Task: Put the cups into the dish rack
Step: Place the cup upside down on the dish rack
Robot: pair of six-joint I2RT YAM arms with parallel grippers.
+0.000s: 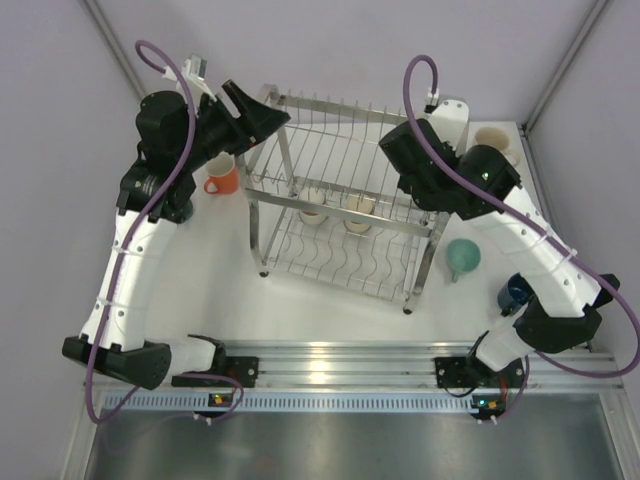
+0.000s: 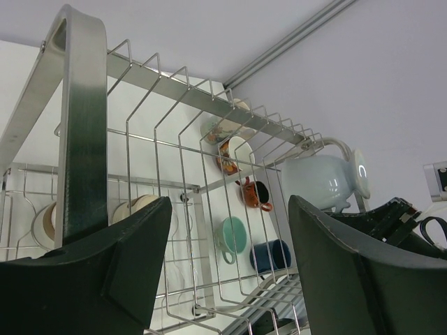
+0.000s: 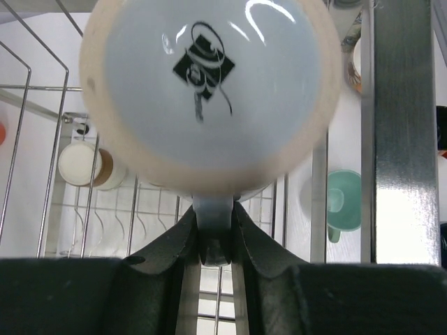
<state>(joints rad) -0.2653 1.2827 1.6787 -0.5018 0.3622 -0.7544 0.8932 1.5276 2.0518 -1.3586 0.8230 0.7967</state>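
Right tool (image 3: 214, 230) was clamped tight on the handle of a pale blue-grey ceramic mug (image 3: 209, 91) with a black logo on its base. The mug sat straight ahead of the fingers, up at the right end of the two-tier silver wire dish rack (image 1: 330, 103). Left tool (image 2: 229, 202) was spread apart with nothing in it, right by the rack's far-left corner post. Two cream cups (image 1: 313, 213) sat on the rack's lower tier. An orange mug (image 1: 222, 178) stood on the white worktop (image 1: 320, 310) left of the rack, with a mint cup (image 1: 462, 257) and a navy cup (image 1: 515, 292) to its right.
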